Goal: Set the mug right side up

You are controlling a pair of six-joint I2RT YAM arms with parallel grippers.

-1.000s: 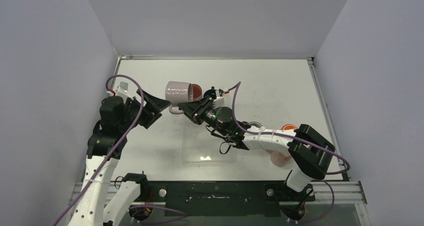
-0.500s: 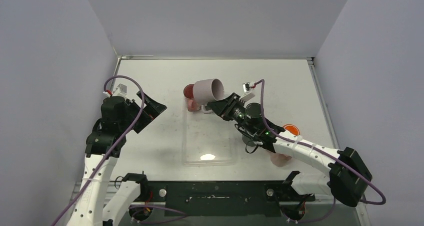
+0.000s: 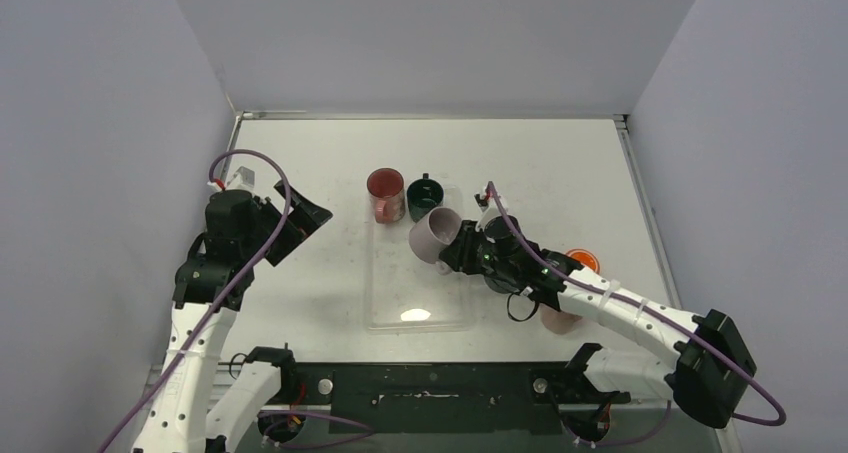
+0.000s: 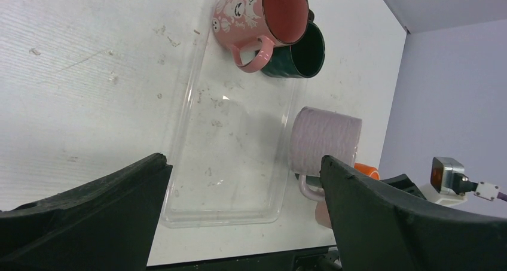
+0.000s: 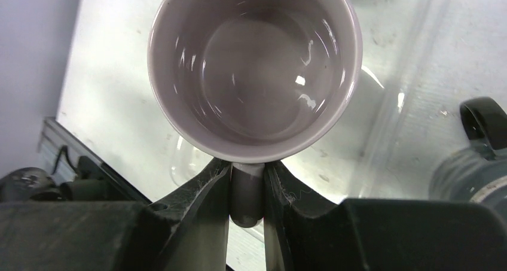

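Top external view: we see the right pincer [image 3: 462, 251] clamped on the handle of the lilac mug [image 3: 434, 235]. The mug is tilted over the right edge of the clear tray [image 3: 400, 298]; we cannot tell whether it touches the tray. From the right wrist we look straight into the mug's mouth, its handle pinched between both fingers. A pink mug [image 3: 385, 193] and a dark green mug [image 3: 421, 199] stand upright, side by side, at the tray's far end. The left pincer [image 3: 303, 227] hangs spread wide, gripping nothing, well to the left above the white surface [image 3: 560, 163].
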